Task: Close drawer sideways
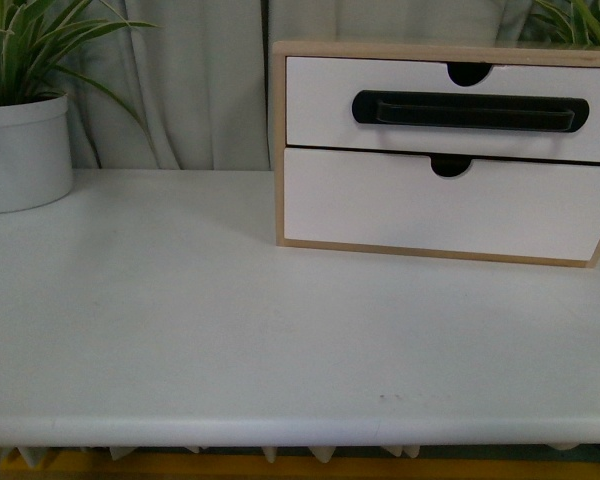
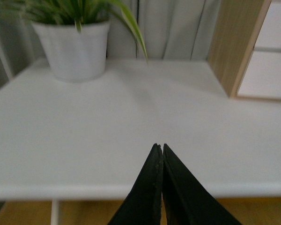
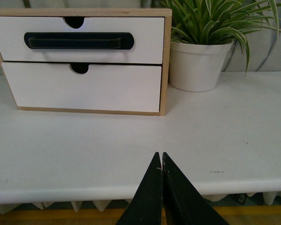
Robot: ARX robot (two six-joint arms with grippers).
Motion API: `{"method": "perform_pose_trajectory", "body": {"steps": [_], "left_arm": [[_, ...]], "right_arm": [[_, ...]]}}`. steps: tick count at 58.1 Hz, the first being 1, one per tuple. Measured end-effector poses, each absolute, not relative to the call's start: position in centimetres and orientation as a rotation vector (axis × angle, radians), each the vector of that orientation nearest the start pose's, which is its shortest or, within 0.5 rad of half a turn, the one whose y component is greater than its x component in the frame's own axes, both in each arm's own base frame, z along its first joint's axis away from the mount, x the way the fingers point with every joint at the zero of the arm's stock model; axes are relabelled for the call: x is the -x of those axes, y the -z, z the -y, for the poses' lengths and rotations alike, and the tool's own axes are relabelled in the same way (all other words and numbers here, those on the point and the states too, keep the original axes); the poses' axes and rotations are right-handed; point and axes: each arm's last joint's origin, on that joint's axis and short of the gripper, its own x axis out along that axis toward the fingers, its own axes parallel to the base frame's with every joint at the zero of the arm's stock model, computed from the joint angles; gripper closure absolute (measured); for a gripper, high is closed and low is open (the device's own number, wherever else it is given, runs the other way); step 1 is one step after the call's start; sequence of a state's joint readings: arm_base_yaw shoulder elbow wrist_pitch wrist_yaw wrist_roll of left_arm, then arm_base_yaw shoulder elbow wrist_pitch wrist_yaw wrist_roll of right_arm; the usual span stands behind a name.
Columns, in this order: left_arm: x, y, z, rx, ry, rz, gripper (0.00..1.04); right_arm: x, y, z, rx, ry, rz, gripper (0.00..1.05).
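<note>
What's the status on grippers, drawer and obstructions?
Left gripper shut, empty, over the table. Right gripper shut, empty, short of the cabinet. Drawer with black handle looks flush. Nothing in the way.

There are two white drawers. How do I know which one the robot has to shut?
Find the light-wood cabinet standing at the back of the white table. It holds two white drawers, one above the other. The drawer you want is the top one: it alone has a long black bar handle, while the lower drawer is plain white with only a small notch.
</note>
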State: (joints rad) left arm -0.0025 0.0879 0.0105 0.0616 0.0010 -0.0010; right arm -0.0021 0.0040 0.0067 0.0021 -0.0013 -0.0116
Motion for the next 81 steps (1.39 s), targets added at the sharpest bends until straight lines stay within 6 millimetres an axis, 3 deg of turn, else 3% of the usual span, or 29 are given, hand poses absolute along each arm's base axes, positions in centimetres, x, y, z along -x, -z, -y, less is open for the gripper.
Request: {"method": "perform_pose_trajectory", "body": {"steps": [13,17,31,40,45,81], "left_arm": [[-9.73,-16.68,0.02,0.001,0.003,0.007,1.01],[-9.73,-16.68,0.02,0.002,0.002,0.007,0.89],[-9.73,-16.68,0.03,0.002,0.003,0.007,0.3],[-9.73,-16.68,0.02,0.001,0.002,0.007,0.05],[-9.73,-16.68,0.02,0.002,0.002,0.007,0.07],[-9.73,-16.68,0.02,0.002,0.002,0.007,0.06]], "right_arm": [[-9.75,-16.56,0.02,0.012,0.001,0.004,1.04],[-9.75,-16.56,0.02,0.013,0.001,0.004,1.03],[-9.75,-16.56,0.02,0.012,0.001,0.004,0.45],[-9.75,-16.56,0.02,0.012,0.001,0.004,0.18],[-9.75,-16.56,0.02,0.01,0.001,0.004,0.07],[-9.75,-16.56,0.02,0.01,0.001,0.004,0.09]]}}
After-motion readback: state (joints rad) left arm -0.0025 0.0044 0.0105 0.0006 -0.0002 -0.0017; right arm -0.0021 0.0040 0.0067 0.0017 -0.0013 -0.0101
